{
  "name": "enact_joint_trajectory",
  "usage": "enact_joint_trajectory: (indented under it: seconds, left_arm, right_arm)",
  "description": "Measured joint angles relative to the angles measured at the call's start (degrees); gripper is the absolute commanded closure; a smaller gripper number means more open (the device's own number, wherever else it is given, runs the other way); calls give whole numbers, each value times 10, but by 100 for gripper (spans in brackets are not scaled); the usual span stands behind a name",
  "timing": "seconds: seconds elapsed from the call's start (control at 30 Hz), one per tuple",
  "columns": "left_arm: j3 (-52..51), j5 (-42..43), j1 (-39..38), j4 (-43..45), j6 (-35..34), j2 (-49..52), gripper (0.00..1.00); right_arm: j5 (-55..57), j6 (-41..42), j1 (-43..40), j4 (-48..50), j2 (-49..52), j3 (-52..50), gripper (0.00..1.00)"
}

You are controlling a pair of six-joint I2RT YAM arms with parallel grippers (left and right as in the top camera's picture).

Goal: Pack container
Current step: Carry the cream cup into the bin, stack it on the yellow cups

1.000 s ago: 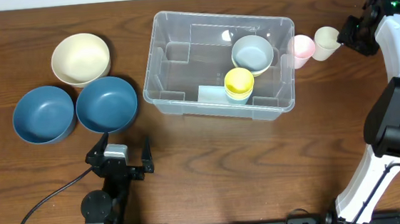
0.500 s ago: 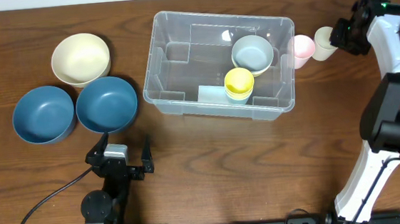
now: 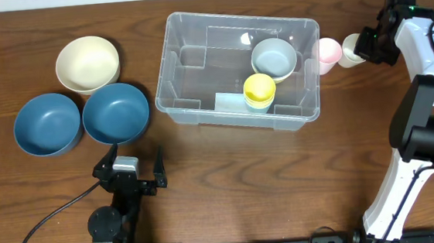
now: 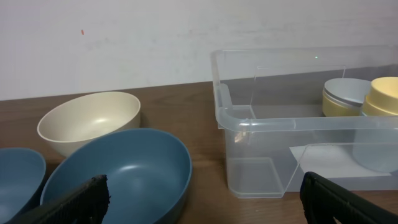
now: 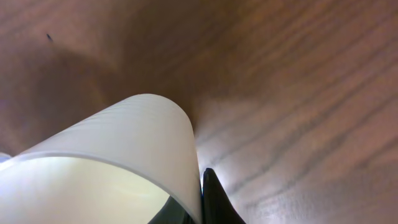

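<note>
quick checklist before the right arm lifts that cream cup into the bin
1. Right jaws at the cream cup: ok, one finger sits beside its wall in the wrist view.
2. Jaws shut on the cup: ok, closed on its wall.
3. Path to the container: not ok, the pink cup stands between the two; go over it.
4. Room inside: ok, the left half is bare.
5. Left jaws out of the way: ok, open near the front edge, away from the container.
</note>
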Motion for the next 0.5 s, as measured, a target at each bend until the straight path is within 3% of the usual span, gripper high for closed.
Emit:
enact_joint_trajectory:
  seconds: [0.2,0.5]
  left_arm:
    - [0,0,0,0,0,0,2]
    - [0,0,0,0,0,0,2]
  right_arm:
    - [1,0,-9,-41,-47,-3,99]
    - [-21,0,13,-94,-285,-1,99]
